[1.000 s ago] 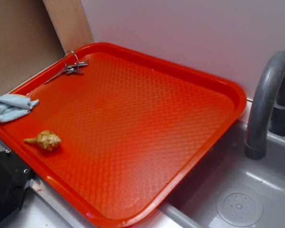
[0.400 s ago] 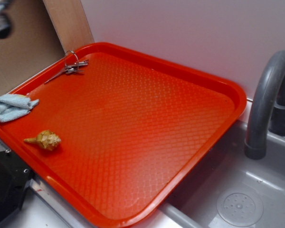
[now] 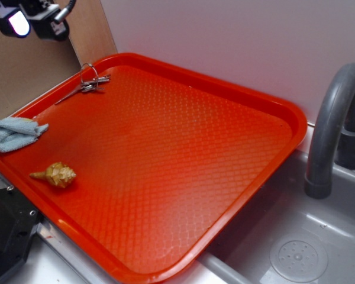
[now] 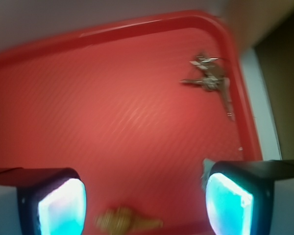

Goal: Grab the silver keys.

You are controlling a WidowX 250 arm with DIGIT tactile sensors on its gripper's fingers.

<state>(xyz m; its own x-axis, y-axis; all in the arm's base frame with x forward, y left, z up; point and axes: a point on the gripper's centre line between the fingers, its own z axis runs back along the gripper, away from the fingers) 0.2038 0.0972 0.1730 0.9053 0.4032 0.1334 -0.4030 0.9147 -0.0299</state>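
Observation:
The silver keys (image 3: 89, 84) lie in the far left corner of the red tray (image 3: 266, 100), a small bunch on a wire ring with one long thin piece pointing left. In the wrist view the silver keys (image 4: 211, 78) sit at the upper right, near the tray's rim. My gripper (image 3: 29, 18) hangs high at the top left of the exterior view, above and left of the keys. Seen from the wrist, the gripper (image 4: 144, 208) is open, its two glowing pads wide apart with nothing between them.
A tan spiky seashell (image 3: 56, 174) lies near the tray's left front edge. A light-blue cloth (image 3: 12, 133) drapes over the left rim. A grey faucet (image 3: 331, 130) and sink (image 3: 296, 254) stand to the right. A wooden board (image 3: 86, 29) leans behind the keys.
My gripper has come into the exterior view at the top left, moving down and right. Keys, shell and cloth have not moved.

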